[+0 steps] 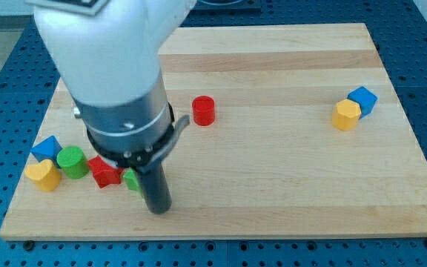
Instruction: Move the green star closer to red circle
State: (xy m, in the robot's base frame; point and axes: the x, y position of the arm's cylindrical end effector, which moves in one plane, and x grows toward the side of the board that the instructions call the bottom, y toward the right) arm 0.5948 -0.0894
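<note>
Brightness: even and bright, daylight-like, the pale wooden counter [288, 170] clearly lit all over
Light source: overhead and diffuse; exact position cannot be told
Shadows: soft and short; the red circle [203, 110] and the yellow block [345, 115] on the right throw faint shadows just beside their bases; a darker patch lies under the arm [113, 67] on the left
Glare: the white arm housing is nearly blown out, with little surface detail
Focus: blocks and wood grain fairly sharp; the near arm looks slightly soft
Distortion: counter edges taper toward the far side; resolution is low, with small details coarse
</note>
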